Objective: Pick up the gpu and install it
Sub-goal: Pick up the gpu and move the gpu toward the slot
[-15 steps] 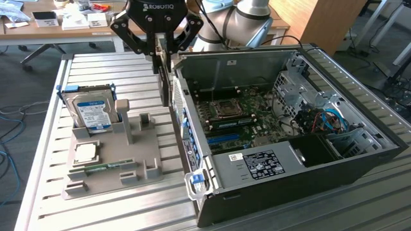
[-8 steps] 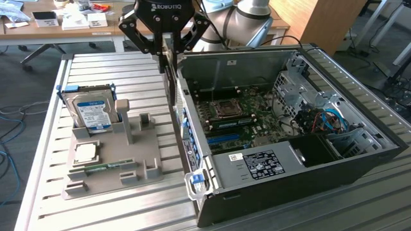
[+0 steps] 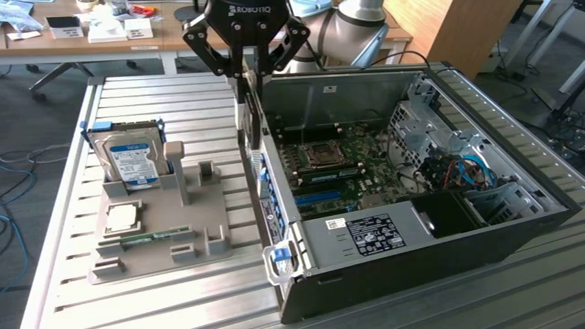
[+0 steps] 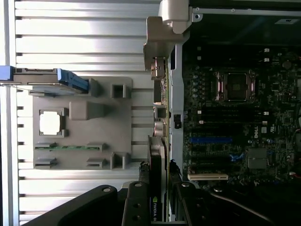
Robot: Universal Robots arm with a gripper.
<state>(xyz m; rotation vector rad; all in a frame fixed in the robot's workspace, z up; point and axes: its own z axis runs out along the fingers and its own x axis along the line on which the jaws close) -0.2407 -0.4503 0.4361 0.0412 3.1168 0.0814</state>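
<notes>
End effector [image 3: 245, 72] is gripping the gpu [image 4: 156, 169] edge-on, holding it upright beside the open computer case's [image 3: 457, 257] wall.

Green-and-black gpu [image 4: 156, 179], grey tray [image 3: 196, 219], blue-white hard-drive label [image 3: 131, 161].

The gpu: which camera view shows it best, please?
The wrist view: the gpu sits edge-on in the gripper, beside the computer case wall, with its black block and label visible. In the exterior view the gpu is a thin dark strip hanging below the gripper.
</notes>
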